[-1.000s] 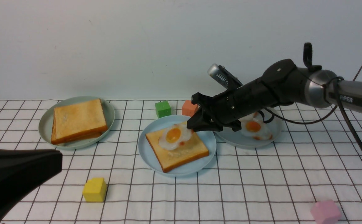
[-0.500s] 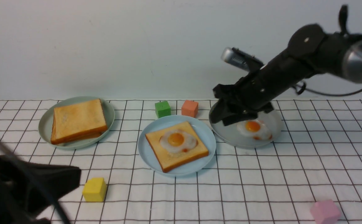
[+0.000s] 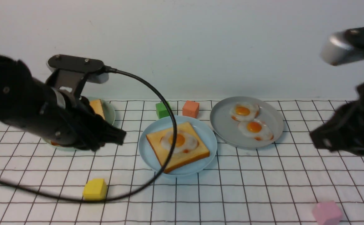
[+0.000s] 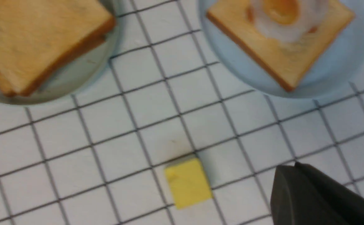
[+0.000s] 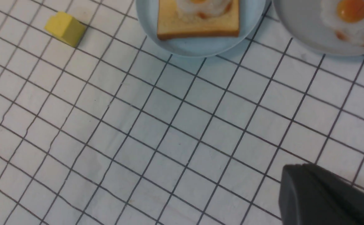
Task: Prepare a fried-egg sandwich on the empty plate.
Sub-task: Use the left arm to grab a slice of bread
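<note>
- Sandwich: open-faced, center of the front view, on the light blue plate [image 3: 211, 142], round and shallow with a low rim.
- Bottom toast slice [image 3: 169, 162]: square, golden-brown, darker crust edges, lying flat, turned at an angle, one corner toward the near rim.
- Fried egg [image 3: 178, 141]: on top of that slice, irregular white, orange yolk a bit off middle, reddish-brown spots at the edge.
- Stacked toast [image 4: 44, 37]: same golden-brown, two slices overlapping on the pale green plate [image 3: 110, 115], left of frame, partly behind the left arm.
- Grey plate [image 3: 219, 125]: right of center, two spare eggs [image 3: 249, 120], white with orange yolks.
- Left tool [image 3: 110, 140]: closed, nothing in it, in front of the green plate in the front view.
- Right tool [image 3: 326, 142]: closed, empty, right side of frame, blurred.
- Blocks on table [image 3: 232, 193]: green [image 3: 161, 110] and orange [image 3: 190, 109] upper middle, yellow [image 3: 95, 189] lower left, pink [image 3: 327, 212] lower right.
</note>
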### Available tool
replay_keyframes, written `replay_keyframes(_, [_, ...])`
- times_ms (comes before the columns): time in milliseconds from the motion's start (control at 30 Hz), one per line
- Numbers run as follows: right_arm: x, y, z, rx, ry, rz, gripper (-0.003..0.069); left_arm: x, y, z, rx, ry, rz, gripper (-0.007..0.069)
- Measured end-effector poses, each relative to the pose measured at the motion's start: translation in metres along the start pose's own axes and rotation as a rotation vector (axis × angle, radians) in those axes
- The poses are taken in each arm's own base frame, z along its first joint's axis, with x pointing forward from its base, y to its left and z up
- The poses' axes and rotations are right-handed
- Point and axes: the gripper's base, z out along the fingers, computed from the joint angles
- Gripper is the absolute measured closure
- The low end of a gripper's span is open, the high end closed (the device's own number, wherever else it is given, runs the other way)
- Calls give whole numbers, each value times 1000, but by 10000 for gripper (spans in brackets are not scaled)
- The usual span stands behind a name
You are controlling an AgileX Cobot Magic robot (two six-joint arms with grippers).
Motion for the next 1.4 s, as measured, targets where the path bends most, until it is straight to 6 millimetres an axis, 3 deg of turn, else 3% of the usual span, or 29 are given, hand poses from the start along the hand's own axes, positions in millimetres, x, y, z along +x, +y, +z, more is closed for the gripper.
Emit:
replay_keyframes(167, [40, 3, -50, 60, -172, -60, 652, -21, 39, 45, -63, 109, 61, 638])
replay_keyframes(300, [52, 6, -72, 66, -260, -74, 652, -34, 59, 71, -79, 152, 105, 638])
replay_keyframes(433, [62, 9, -89, 66, -336, -83, 652, -53, 91, 97, -91, 199, 179, 638])
replay_keyframes(567, [63, 10, -90, 66, -336, -84, 651, -57, 103, 113, -87, 224, 322, 627])
replay_keyframes(667, [63, 10, -87, 56, -310, -77, 651, -56, 104, 124, -70, 241, 424, 578])
replay_keyframes(900, [54, 9, -64, 14, -205, -41, 648, -50, 109, 156, -71, 240, 506, 265])
replay_keyframes(1000, [51, 9, -58, 2, -182, -30, 647, -50, 111, 166, -88, 215, 517, 210])
replay_keyframes(1167, [48, 9, -51, -12, -157, -15, 645, -48, 113, 181, -101, 189, 526, 209])
replay_keyframes(1400, [47, 11, -49, -34, -150, -1, 645, -48, 116, 189, -123, 180, 555, 305])
